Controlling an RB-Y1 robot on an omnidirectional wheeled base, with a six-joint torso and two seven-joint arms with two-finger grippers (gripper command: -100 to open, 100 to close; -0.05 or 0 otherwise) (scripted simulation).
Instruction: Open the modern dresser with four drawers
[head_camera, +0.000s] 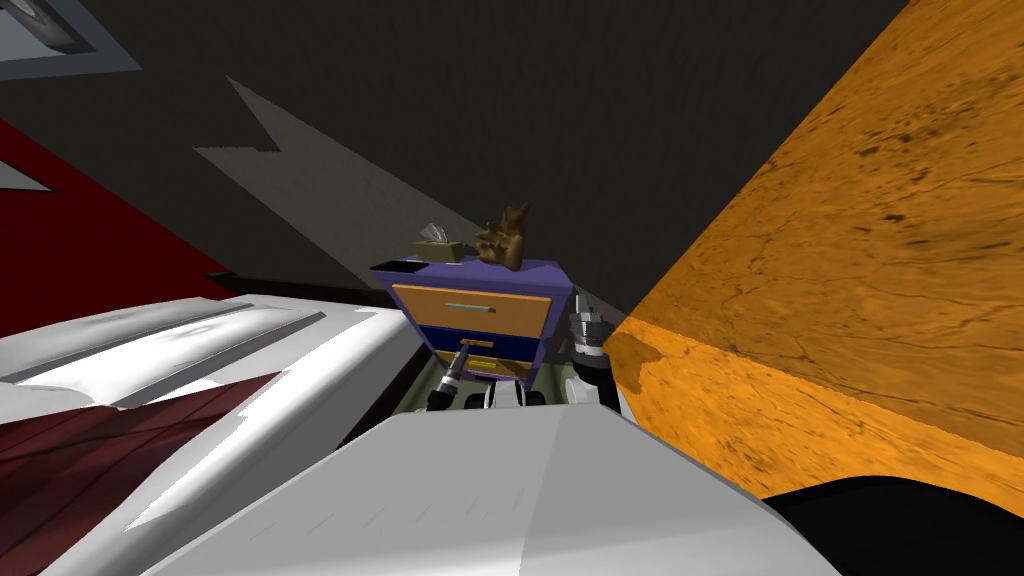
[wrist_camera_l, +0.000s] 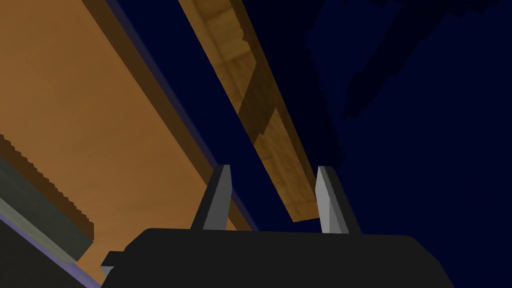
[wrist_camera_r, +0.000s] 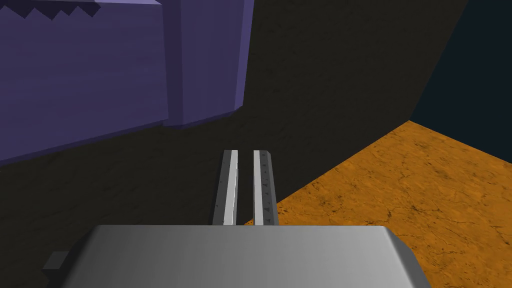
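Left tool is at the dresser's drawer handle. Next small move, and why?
Probably close the left tool on the brown handle: its fingers stand open with the bar's end between them, in front of the dresser's dark blue drawer front. Nothing is gripped yet, so pulling now would likely slip.

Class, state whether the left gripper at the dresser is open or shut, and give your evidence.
Open. The left gripper's two fingers stand wide apart, with the brown wooden bar handle of the purple dresser between them.
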